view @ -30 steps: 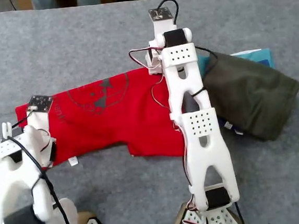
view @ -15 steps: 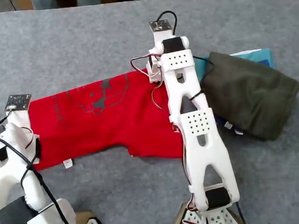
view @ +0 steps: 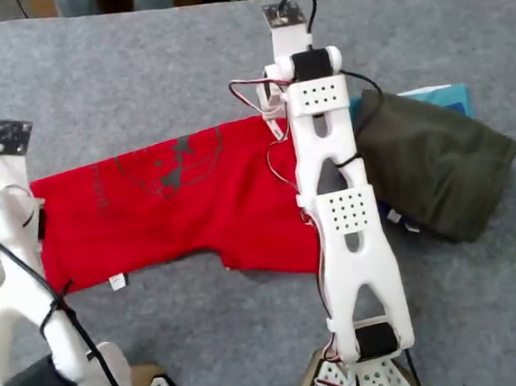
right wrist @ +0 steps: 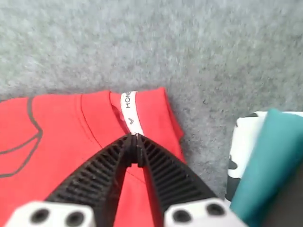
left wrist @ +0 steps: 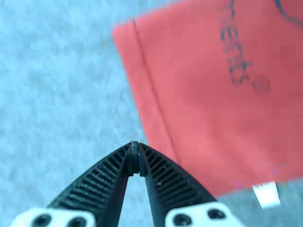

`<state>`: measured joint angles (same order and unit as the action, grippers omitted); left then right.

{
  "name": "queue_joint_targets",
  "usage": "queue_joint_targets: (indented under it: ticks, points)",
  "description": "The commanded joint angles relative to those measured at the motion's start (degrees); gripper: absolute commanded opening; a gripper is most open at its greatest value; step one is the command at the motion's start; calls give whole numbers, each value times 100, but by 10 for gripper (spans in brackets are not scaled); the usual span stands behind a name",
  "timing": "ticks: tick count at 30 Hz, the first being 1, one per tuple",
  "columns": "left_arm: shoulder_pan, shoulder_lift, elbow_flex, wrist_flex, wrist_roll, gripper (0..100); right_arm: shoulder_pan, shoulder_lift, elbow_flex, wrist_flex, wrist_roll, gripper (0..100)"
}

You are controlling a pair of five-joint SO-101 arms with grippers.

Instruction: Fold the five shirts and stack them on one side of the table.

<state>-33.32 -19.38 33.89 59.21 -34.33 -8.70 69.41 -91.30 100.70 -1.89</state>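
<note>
Red shirt (view: 178, 209) lies flat on the grey surface (view: 139, 68), stretched left to right across the middle, dark circular print (view: 169, 160) facing up toward the far edge. A small white tag (view: 116, 280) sticks out at its near hem, left of centre. My left tool (left wrist: 135, 146) is clenched, ribbed tips touching, nothing between them; it hangs over bare surface just beside the shirt's left hem, not on the cloth. My right arm reaches out over the shirt's right end. My right tool (right wrist: 137, 137) is also clenched, tips together right at the collar, at the lower end of the white neck label (right wrist: 129, 111). Cannot tell whether any fabric is pinched there. The cloth around the collar looks flat. On the right side of the surface, touching the red shirt's right end or just beside it, sits a pile of folded shirts: olive-green shirt (view: 432, 164) on top, teal shirt (view: 444, 95) showing at the far edge beneath it. In the right wrist view a white piece with black pattern (right wrist: 241, 156) shows next to the teal one.
</note>
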Motion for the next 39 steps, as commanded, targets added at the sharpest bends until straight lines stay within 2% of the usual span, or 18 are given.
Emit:
queue_joint_targets:
  ticks: [1,6,8,12,16,22,31,34,39]
  points:
    - [259,686,-338,-888,193,29,70,-409,-207,-44,9,15]
    - [418,2233,-655,-2479,484,29,123,84,145,-615,18,15]
    - [418,2813,-884,-2822,492,29,211,338,233,-791,18,15]
    - [400,3719,-1490,-2822,484,29,413,787,163,-949,44,15]
    - [409,3895,-1815,-2497,510,29,580,1007,163,-1029,53,15]
    - [426,3490,-1666,-2391,492,29,492,462,154,-659,62,15]
    - [593,1618,-321,-2391,484,29,273,-945,303,62,1108,18]
    - [646,844,233,-2391,484,29,255,-1622,980,70,1881,18]
    - [602,176,716,-2391,484,29,176,-3266,3319,53,2629,18]
